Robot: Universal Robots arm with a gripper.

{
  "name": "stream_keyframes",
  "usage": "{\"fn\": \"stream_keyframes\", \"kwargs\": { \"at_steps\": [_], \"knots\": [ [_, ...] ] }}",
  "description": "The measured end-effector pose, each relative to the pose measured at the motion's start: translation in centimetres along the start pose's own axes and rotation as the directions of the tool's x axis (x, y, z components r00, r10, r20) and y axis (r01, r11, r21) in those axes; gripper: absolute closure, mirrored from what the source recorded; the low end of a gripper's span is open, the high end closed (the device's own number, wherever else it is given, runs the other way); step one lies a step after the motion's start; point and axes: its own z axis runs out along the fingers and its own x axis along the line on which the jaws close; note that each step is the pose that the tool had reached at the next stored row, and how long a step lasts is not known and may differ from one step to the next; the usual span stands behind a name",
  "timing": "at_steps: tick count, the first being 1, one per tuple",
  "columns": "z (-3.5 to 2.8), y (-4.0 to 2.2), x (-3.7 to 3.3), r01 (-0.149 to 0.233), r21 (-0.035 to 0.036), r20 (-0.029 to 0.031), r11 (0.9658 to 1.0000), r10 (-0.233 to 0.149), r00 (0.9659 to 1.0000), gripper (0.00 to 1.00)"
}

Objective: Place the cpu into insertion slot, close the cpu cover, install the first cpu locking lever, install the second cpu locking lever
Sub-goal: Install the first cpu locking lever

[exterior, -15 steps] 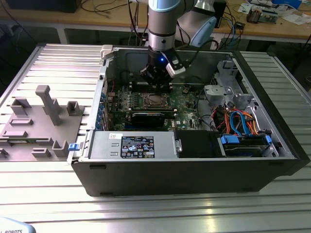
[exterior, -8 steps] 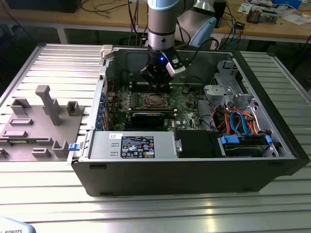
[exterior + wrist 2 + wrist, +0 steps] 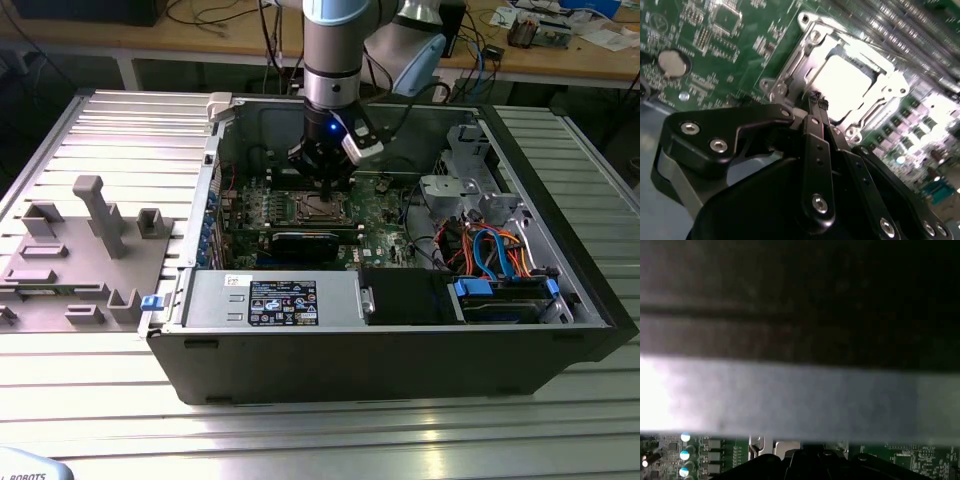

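I am looking into the open computer case (image 3: pixel 420 330) lying on the slatted table (image 3: pixel 120 130), the arm (image 3: pixel 338 50) reaching down over its green motherboard (image 3: pixel 385 200). The gripper (image 3: pixel 816 100) is hovering just beside the insertion slot (image 3: pixel 790 70), fingers pinched together on nothing. The cpu (image 3: pixel 842 85) is sitting in the slot, the cpu cover (image 3: pixel 890 82) lying around it.

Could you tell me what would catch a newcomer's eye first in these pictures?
Most striking is the open computer case on the ribbed metal table, with the robot arm reaching down into it. Its gripper hangs right above the cpu cover in the middle of the green board. In the second wrist view the shut fingers sit at the edge of that silvery frame, where the cpu gleams.
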Motion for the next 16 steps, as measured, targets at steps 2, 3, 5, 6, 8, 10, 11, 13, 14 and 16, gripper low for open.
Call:
{"fn": "stream_keyframes", "kwargs": {
  "at_steps": [2, 3, 5, 6, 8, 10, 11, 13, 14, 16],
  "knots": [
    [0.00, -0.24, 0.01, 0.000, 0.0172, -0.0006, 0.9999, 0.000, 1.0000, 0.89],
    [0.01, -0.39, 0.02, -0.001, 0.0186, -0.0007, 0.9998, 0.001, 1.0000, 0.89],
    [-0.02, -0.74, 0.04, -0.002, 0.0188, -0.0006, 0.9998, 0.002, 1.0000, 0.89],
    [-0.16, -0.91, 0.05, -0.002, 0.0190, -0.0003, 0.9998, 0.002, 1.0000, 0.89],
    [-0.68, -1.07, 0.04, -0.002, 0.0190, 0.0015, 0.9998, 0.002, 1.0000, 0.89],
    [-1.42, -1.18, 0.04, -0.003, 0.0191, 0.0038, 0.9998, 0.002, 1.0000, 0.89],
    [-1.95, -1.23, 0.02, -0.002, 0.0192, 0.0054, 0.9998, 0.002, 1.0000, 0.89],
    [-2.82, -1.27, 0.00, -0.003, 0.0193, 0.0057, 0.9998, 0.002, 1.0000, 0.89],
    [-2.98, -1.28, 0.00, -0.003, 0.0194, 0.0056, 0.9998, 0.002, 1.0000, 0.89],
    [-3.20, -1.30, -0.01, -0.003, 0.0193, 0.0057, 0.9998, 0.003, 1.0000, 0.89]
  ]
}}
